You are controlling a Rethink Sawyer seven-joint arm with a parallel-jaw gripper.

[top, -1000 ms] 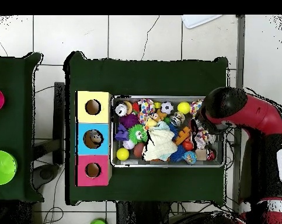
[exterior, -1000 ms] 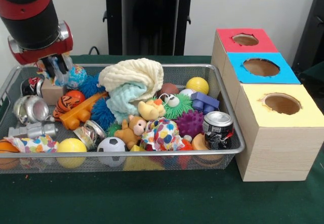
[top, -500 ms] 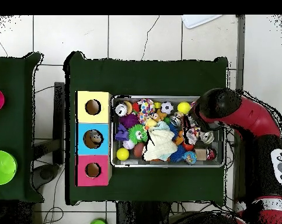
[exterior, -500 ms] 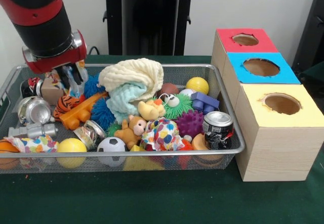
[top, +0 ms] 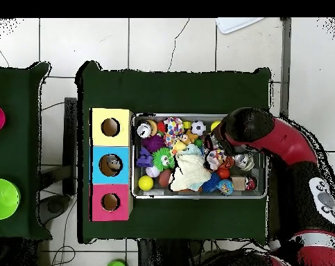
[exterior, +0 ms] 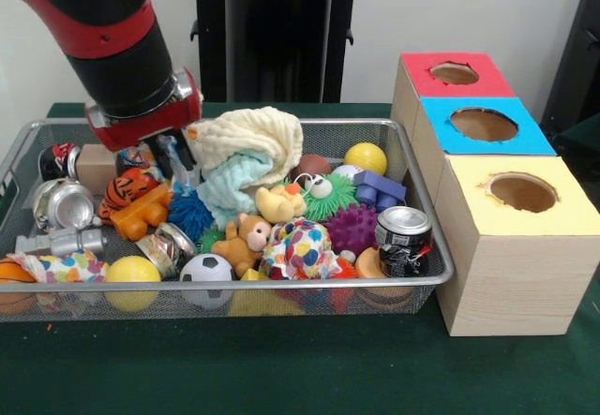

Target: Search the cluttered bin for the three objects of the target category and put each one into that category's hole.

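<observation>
My gripper [exterior: 172, 157] hangs low inside the wire bin [exterior: 281, 286], left of centre, right beside the cream and mint cloth [exterior: 246, 157]. It is just above the orange toy [exterior: 150, 211] and the blue spiky ball [exterior: 190, 214]. The tiger-striped ball [exterior: 125, 188] lies to its left. In the overhead view the gripper [top: 216, 158] sits over the bin's [top: 198, 196] right half, under the red arm. Beside the bin stand three boxes with round holes: red [exterior: 422, 78], blue [exterior: 525, 139] and yellow [exterior: 562, 214].
The bin also holds a teddy bear [exterior: 246, 239], a soccer ball [exterior: 206, 270], yellow balls [exterior: 131, 271], cans [exterior: 403, 237], a purple spiky ball [exterior: 352, 228] and a blue block [exterior: 380, 190]. In the overhead view something lies inside the blue box's hole [top: 112, 165].
The arm has swung across the bin from its far left corner toward the cloth pile in the middle, staying low over the toys.
</observation>
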